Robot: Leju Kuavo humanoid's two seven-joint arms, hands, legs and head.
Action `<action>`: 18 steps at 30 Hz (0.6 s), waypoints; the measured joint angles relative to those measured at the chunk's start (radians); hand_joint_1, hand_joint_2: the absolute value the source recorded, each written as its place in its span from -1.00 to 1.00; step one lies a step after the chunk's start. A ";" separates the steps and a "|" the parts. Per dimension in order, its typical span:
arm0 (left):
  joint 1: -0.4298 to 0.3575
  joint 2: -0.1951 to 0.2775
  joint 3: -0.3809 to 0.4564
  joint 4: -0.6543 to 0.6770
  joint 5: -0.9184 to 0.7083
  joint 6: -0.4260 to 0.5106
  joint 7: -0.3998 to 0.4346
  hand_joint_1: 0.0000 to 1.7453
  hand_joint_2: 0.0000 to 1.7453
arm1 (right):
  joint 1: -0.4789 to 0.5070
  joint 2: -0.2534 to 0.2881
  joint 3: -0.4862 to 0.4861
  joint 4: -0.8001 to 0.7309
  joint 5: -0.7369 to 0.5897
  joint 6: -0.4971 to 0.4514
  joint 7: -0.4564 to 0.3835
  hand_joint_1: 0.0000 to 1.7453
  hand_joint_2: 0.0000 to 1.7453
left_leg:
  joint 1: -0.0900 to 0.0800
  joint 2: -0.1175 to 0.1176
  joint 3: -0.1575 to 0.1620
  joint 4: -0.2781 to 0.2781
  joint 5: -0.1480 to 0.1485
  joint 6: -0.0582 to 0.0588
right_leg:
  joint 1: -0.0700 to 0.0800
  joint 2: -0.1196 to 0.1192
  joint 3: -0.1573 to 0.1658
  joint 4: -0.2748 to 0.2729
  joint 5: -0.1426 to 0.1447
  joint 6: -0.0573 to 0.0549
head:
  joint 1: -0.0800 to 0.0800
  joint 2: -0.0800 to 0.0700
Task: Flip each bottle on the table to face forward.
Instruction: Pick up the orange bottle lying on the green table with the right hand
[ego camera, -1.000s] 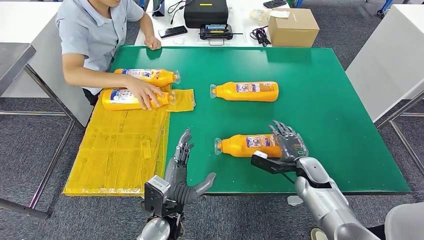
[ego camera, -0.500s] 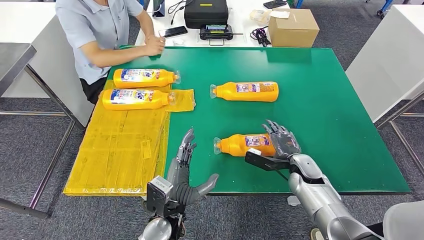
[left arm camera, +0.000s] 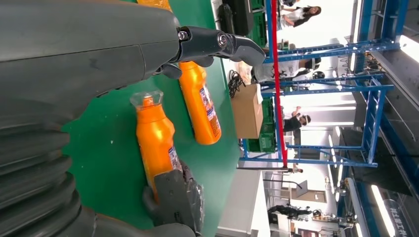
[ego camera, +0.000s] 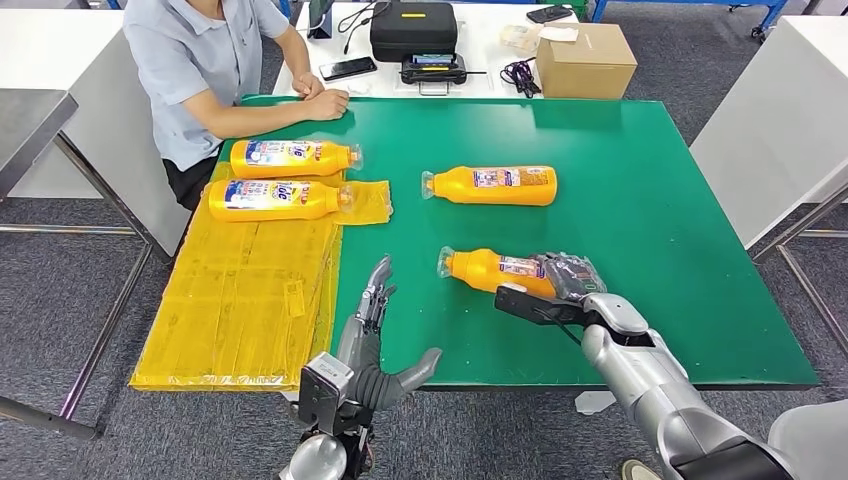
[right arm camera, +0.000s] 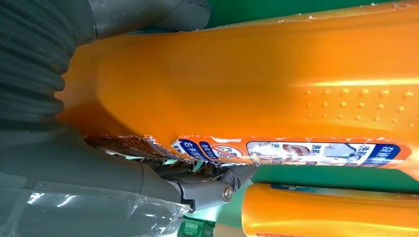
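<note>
My right hand (ego camera: 560, 285) grips the base of the nearest orange bottle (ego camera: 490, 270), which lies with its clear cap pointing left on the green table (ego camera: 650, 240). The right wrist view shows that bottle (right arm camera: 276, 84) close up, label edge on, my fingers (right arm camera: 202, 190) wrapped under it. A second orange bottle (ego camera: 490, 184) lies further back, cap to the left. Two more, bottle (ego camera: 292, 157) and bottle (ego camera: 275, 199), lie on the yellow sheet (ego camera: 245, 290) at the left. My left hand (ego camera: 372, 345) hovers open at the table's near edge; its wrist view shows the held bottle (left arm camera: 155, 140).
A person (ego camera: 215, 60) sits at the table's far left corner, forearms resting on the edge. Behind the green table stand a cardboard box (ego camera: 585, 58), a black case (ego camera: 413, 28), a phone (ego camera: 346, 67) and cables. A white table (ego camera: 780, 110) flanks the right side.
My right hand closed on the near bottle and turned it, its cap now further back. The person's arm left the yellow-sheet bottles and drew back to the corner.
</note>
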 joint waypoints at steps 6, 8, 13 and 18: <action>0.000 0.001 0.000 0.000 -0.007 -0.006 0.005 -1.00 1.00 | -0.008 -0.010 0.000 0.000 -0.075 0.042 -0.023 1.00 1.00 | 0.000 0.000 0.002 0.000 0.000 0.000 | 0.000 0.000 0.002 0.000 0.000 0.000 | 0.000 0.000; 0.000 0.001 0.000 0.000 -0.008 -0.007 0.005 -1.00 1.00 | -0.009 -0.013 0.000 0.000 -0.083 0.049 -0.028 1.00 1.00 | 0.000 0.000 0.002 0.000 0.000 0.000 | 0.000 0.000 0.002 0.000 0.000 0.000 | 0.000 0.000; 0.000 0.001 0.000 0.000 -0.005 -0.008 0.003 -1.00 1.00 | -0.010 -0.019 -0.004 -0.001 -0.140 0.081 -0.062 1.00 1.00 | 0.000 0.000 0.004 0.000 0.000 0.000 | 0.000 0.000 0.004 0.000 0.000 0.000 | 0.000 0.000; -0.001 -0.002 0.007 0.000 0.073 0.023 -0.047 -1.00 1.00 | 0.012 -0.027 -0.042 -0.032 -0.354 0.172 -0.203 1.00 1.00 | 0.001 0.003 0.008 0.000 -0.002 0.000 | 0.001 0.002 0.007 -0.001 0.000 0.000 | 0.001 0.000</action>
